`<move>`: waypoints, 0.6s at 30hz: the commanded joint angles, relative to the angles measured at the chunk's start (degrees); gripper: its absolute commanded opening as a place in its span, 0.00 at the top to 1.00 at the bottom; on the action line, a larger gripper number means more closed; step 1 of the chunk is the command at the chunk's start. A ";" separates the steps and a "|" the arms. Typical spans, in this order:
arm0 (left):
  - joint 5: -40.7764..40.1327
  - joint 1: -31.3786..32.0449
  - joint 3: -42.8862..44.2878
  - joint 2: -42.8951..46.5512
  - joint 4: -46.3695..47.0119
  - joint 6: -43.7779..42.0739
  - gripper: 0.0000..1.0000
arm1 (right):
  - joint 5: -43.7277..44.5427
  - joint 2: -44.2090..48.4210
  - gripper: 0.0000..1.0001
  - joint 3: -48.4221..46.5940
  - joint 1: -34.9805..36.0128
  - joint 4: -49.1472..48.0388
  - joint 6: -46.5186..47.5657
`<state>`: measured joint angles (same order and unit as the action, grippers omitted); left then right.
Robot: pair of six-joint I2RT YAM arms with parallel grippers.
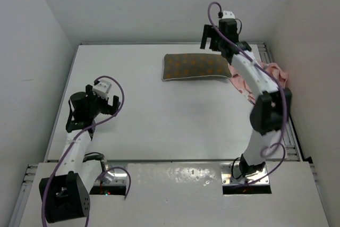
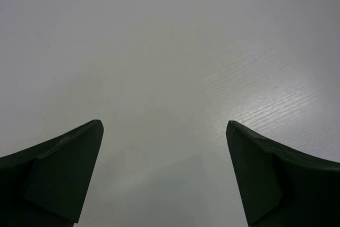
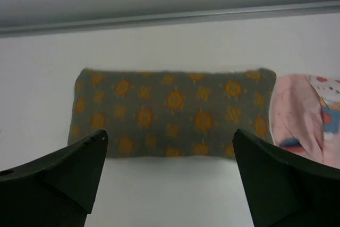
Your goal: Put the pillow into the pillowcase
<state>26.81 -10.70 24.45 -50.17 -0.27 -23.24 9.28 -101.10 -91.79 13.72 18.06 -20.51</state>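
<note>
The pillow (image 1: pixel 194 67) is a flat olive-brown cushion with orange dots, lying at the back of the table. The pink printed pillowcase (image 1: pixel 277 73) lies crumpled at the pillow's right end, partly hidden behind my right arm. My right gripper (image 1: pixel 209 40) is open and empty above the pillow's far edge. In the right wrist view the pillow (image 3: pixel 172 112) lies just beyond the open gripper (image 3: pixel 170 134), with the pillowcase (image 3: pixel 308 120) at the right. My left gripper (image 1: pixel 110 99) is open and empty over bare table at the left; the left wrist view shows it (image 2: pixel 164 126) above plain white surface.
The white table (image 1: pixel 159 120) is enclosed by white walls at the back and sides. A metal rail (image 1: pixel 268 57) runs along the right edge beside the pillowcase. The arm bases sit on a plate (image 1: pixel 175 176) at the near edge.
</note>
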 commanded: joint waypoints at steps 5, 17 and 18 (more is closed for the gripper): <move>-0.79 -4.77 1.91 0.16 1.24 3.55 0.00 | 9.90 -36.77 0.03 -30.71 -0.27 4.25 -3.14; 0.78 -6.44 0.26 2.09 6.06 3.38 0.00 | 3.54 -4.86 0.26 5.72 20.03 -11.80 -5.25; 1.14 -6.35 -0.01 2.10 8.42 4.60 0.00 | 1.99 -3.16 0.02 10.01 18.73 -13.91 -13.07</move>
<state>25.98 -16.86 25.67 -49.52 0.30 -20.56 12.99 -114.37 -87.46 30.35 14.50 -20.78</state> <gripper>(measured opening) 0.996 0.741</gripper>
